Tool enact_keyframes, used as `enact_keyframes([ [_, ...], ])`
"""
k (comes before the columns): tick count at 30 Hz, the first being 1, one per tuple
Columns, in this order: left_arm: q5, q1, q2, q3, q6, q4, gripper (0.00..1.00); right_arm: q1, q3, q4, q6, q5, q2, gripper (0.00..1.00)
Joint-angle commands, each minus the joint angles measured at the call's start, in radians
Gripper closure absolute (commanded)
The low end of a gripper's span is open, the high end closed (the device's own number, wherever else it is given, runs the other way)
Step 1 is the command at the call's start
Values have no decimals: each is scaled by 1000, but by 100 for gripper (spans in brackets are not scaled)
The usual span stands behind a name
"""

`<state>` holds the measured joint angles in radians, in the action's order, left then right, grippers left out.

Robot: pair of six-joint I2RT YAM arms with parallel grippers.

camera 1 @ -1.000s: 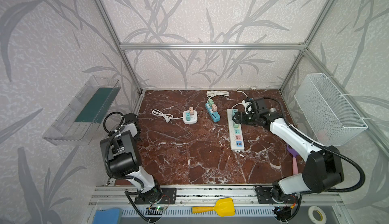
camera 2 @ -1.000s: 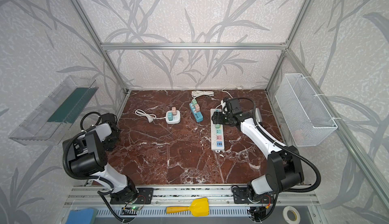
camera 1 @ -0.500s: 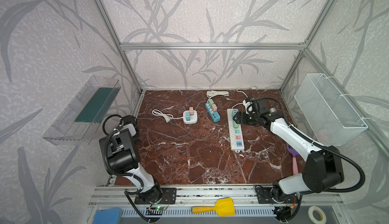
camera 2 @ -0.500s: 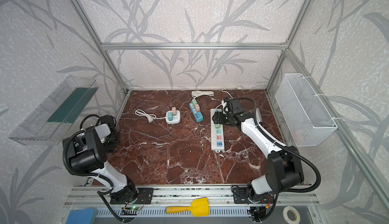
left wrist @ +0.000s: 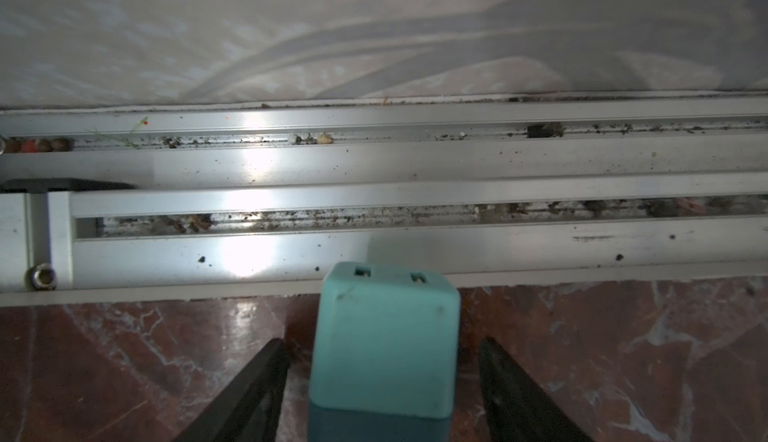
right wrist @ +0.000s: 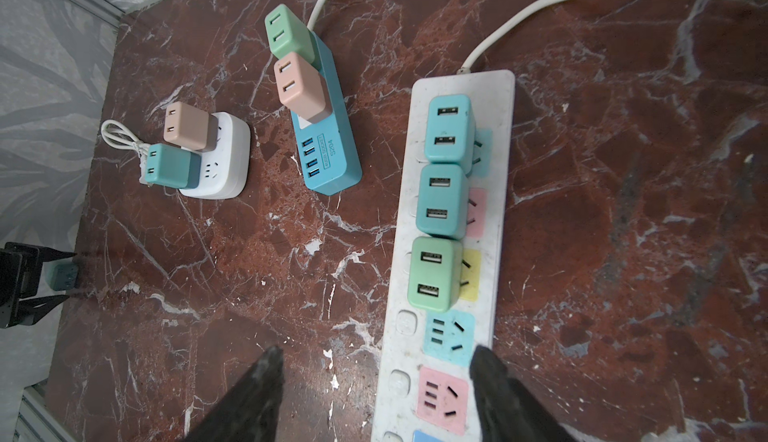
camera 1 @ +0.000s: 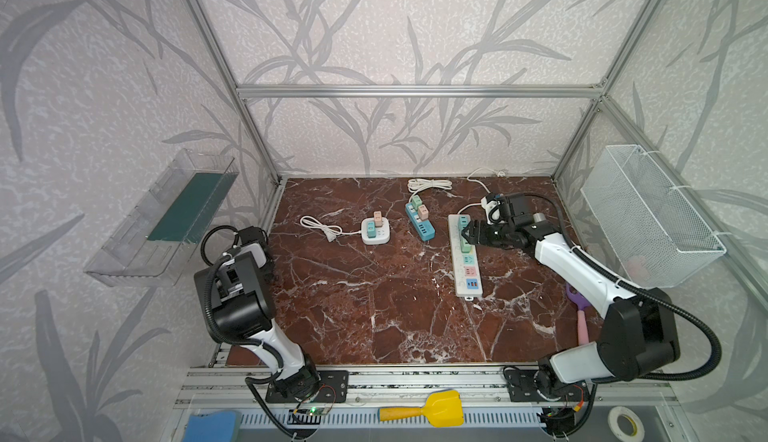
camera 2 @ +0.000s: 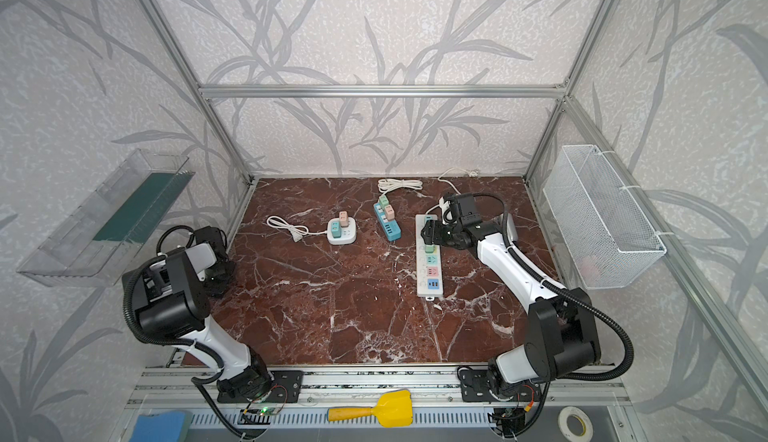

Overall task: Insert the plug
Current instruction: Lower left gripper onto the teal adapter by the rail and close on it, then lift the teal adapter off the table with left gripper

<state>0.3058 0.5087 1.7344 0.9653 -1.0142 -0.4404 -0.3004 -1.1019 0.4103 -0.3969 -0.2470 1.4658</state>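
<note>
Between the fingers [left wrist: 257, 390] of the left pincer [left wrist: 383, 350] lies the teal plug [left wrist: 384, 328], flat on the table [left wrist: 124, 357]. A sliver of table shows on either side of it, so the jaws straddle it half-closed and, as far as I can see, grip nothing. Its long axis runs straight out ahead of the pincer, with the USB face leading and the darker base back toward the palm. The prongs are hidden.

Just ahead of that face is the rail [left wrist: 540, 249] at the table's edge. That leaves no room forward, so I judge the way out is up and back.

The strip [right wrist: 496, 195] lies well apart, across the table beneath the right pincer [right wrist: 376, 350], which hangs open and empty. Just ahead of its tips is a free blue socket [right wrist: 449, 332], with a pink socket [right wrist: 442, 396] between its fingers. Three other plugs [right wrist: 440, 201] fill the row beyond.

The left arm is nearer the plug and the right arm nearer the sockets. Open table lies between them, with the hub [right wrist: 224, 157] and blue strip [right wrist: 332, 157] off to one side.
</note>
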Motion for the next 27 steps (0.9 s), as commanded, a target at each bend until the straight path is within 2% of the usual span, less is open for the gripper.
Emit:
enact_keyframes([
  [1,3,7,6,20,14,-25,31,6,7,-13,-3,-14,-41,31],
  [10,-6,7,3,11,15,-25,33,10,10,-11,0,-19,-57,33],
  [16,-11,7,-3,0,11,-24,41,14,10,-21,2,-33,-58,35],
  [27,-10,6,-12,-5,17,-26,49,17,13,-26,6,-35,-61,38],
])
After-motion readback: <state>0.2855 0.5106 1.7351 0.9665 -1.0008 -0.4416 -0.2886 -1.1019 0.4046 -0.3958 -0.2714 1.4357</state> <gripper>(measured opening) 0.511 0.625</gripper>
